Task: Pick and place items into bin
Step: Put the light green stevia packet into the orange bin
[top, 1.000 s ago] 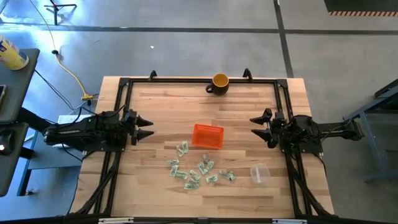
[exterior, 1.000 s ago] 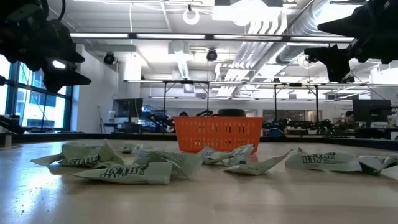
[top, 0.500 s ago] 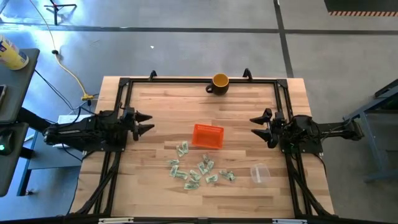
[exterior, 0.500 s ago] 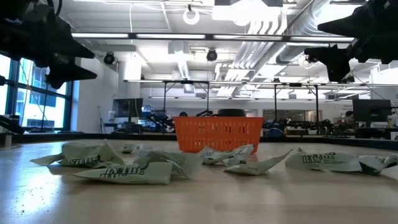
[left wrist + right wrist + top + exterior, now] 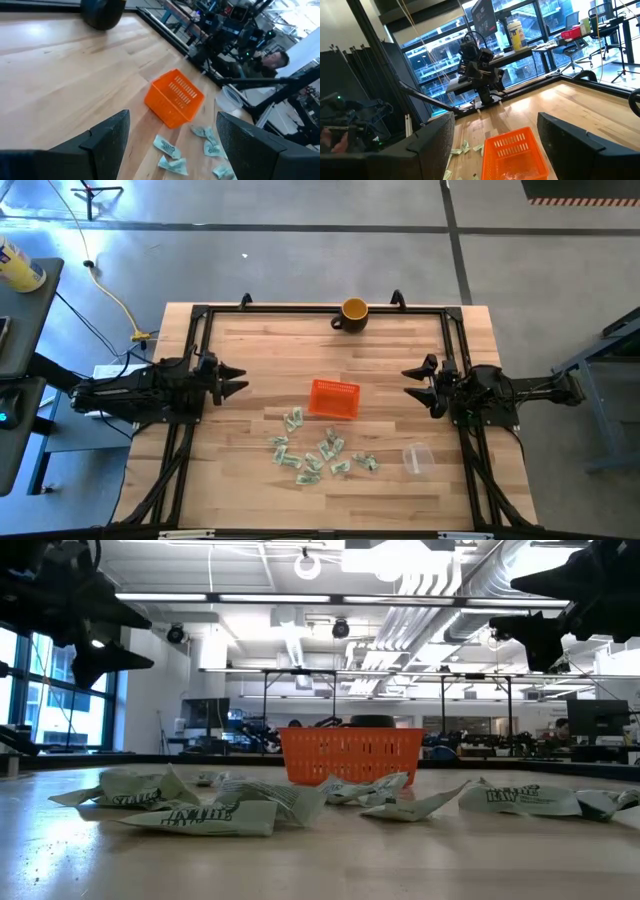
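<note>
The orange perforated bin (image 5: 335,398) sits near the table's middle, also in the low view (image 5: 350,754), the left wrist view (image 5: 174,97) and the right wrist view (image 5: 512,153). Several pale green and white wrapped items (image 5: 318,454) lie scattered on the wood toward the near edge from it (image 5: 230,802) (image 5: 170,148). My left gripper (image 5: 235,380) hangs open above the table's left side, well left of the bin. My right gripper (image 5: 412,382) hangs open above the right side. Neither holds anything.
A black mug with a yellow inside (image 5: 353,312) stands at the far edge. A clear plastic cup (image 5: 417,459) lies near the right front, beside the right arm's frame. A black frame runs along the table's edges. Bare wood lies between each gripper and the bin.
The left gripper has shifted slightly: it moved a little toward the table's far edge and, in the low view, rose a bit. It stays open. The right arm, the bin and the items have kept still.
</note>
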Robot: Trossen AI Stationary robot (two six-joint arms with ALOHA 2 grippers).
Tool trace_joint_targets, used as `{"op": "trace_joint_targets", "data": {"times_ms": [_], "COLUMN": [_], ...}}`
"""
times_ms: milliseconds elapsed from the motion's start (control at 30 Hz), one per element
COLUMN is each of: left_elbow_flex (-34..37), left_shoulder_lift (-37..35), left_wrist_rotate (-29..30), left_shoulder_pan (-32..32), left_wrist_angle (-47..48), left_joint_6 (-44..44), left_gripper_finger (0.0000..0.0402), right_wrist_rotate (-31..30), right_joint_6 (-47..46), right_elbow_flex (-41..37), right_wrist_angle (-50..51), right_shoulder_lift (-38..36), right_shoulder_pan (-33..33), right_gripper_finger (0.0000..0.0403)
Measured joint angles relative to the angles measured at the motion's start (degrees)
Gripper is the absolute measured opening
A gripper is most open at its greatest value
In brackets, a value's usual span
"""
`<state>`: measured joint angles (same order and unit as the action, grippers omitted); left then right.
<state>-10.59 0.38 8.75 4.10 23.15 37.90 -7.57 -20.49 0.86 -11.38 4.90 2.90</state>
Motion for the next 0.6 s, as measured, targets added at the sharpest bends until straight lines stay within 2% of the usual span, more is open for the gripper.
{"op": "trace_joint_targets", "data": {"times_ms": [67,133,333,467,600], "left_elbow_flex": [0.0,0.0,0.0,0.0,0.0], "left_shoulder_lift": [0.0,0.0,0.0,0.0,0.3], "left_wrist_rotate": [0.7,1.0,1.9,2.8,2.8], "left_shoulder_pan": [0.0,0.0,0.0,0.0,0.0], "left_wrist_angle": [-0.6,-3.5,-14.1,-16.3,-16.9], "left_joint_6": [1.0,4.2,21.1,20.1,20.5], "left_gripper_finger": [0.0333,0.0333,0.0333,0.0333,0.0333], "right_wrist_rotate": [-1.2,-6.2,-17.9,-21.3,-22.3], "right_joint_6": [-1.3,-3.1,-3.9,-3.4,-15.0], "right_elbow_flex": [0.0,0.0,0.0,0.0,0.0], "right_wrist_angle": [0.0,0.0,-0.1,-0.2,-2.6], "right_shoulder_lift": [-0.1,-0.2,0.0,0.0,0.0], "right_shoulder_pan": [-0.1,-0.3,-0.3,-0.3,-0.3], "right_gripper_finger": [0.0275,0.0275,0.0275,0.0275,0.0275]}}
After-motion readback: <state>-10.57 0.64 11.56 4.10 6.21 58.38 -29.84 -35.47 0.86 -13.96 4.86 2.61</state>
